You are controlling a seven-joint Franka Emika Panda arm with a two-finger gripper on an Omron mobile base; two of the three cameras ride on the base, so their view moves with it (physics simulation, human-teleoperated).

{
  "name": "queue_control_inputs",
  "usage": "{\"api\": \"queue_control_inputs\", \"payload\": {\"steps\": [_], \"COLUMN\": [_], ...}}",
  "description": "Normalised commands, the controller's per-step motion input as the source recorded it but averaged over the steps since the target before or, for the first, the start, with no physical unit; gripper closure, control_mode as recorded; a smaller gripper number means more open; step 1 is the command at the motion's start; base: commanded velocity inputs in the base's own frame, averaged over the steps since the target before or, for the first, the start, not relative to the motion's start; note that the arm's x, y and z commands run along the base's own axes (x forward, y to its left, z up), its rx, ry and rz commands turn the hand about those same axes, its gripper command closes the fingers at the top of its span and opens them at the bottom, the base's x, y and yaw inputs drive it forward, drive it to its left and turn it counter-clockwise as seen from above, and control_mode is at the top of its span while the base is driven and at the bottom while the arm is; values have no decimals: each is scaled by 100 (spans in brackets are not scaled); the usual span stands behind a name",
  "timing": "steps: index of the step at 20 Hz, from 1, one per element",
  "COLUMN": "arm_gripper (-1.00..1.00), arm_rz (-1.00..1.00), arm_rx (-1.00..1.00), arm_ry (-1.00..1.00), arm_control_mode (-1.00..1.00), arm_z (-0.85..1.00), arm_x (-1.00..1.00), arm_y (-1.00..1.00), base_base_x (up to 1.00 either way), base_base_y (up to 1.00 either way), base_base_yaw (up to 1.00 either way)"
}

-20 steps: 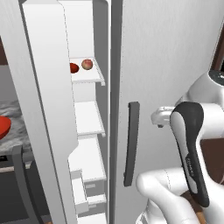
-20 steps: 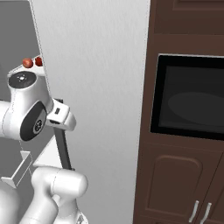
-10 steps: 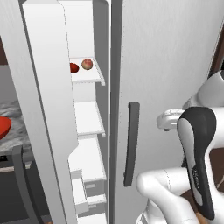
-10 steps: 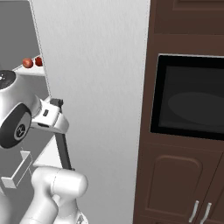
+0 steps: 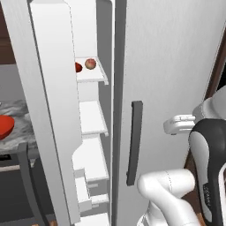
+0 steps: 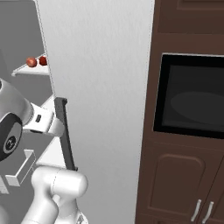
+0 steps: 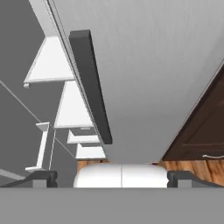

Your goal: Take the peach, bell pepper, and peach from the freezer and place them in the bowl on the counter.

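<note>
Across the left base view, standing open: tall narrow freezer compartment (image 5: pixel 95 119) of the light-grey side-by-side fridge, white shelves showing inside. Adjoining it on the right, staying shut: wider light-grey fridge door (image 5: pixel 172 66) with long dark-grey vertical handle (image 5: pixel 134 142). Filling the right of the right base view: dark brown cabinet wall with black built-in oven window (image 6: pixel 192 100). Lying at the far left edge, beyond the open freezer door: grey-and-white marbled stone counter (image 5: pixel 20 128), carrying the wide bright red bowl (image 5: pixel 5 126), partly cut off by the frame. Sitting side by side on an upper freezer shelf: pale pinkish-orange round peach (image 5: pixel 90 64) and, just left of it, glossy deep-red bell pepper (image 5: pixel 78 67), half hidden by the door edge. Hanging near the handle, well below and apart from the fruit: two-finger gripper (image 7: pixel 112 178), dark tips spread wide at the bottom corners of the hand view, holding nothing.
</note>
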Motion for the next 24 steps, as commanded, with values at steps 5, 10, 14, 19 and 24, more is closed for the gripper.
{"api": "queue_control_inputs", "payload": {"steps": [5, 10, 14, 19, 24], "arm_gripper": [-100, -100, -100, -100, -100], "arm_rz": [0, 0, 0, 0, 0], "arm_rx": [0, 0, 0, 0, 0], "arm_ry": [0, 0, 0, 0, 0], "arm_control_mode": [100, 100, 100, 100, 100], "arm_z": [0, 0, 0, 0, 0], "arm_x": [0, 0, 0, 0, 0], "arm_y": [0, 0, 0, 0, 0], "base_base_x": [34, 77, 46, 21, 0], "base_base_y": [32, 9, 58, 73, 82], "base_base_yaw": [2, 27, 33, 30, 33]}}
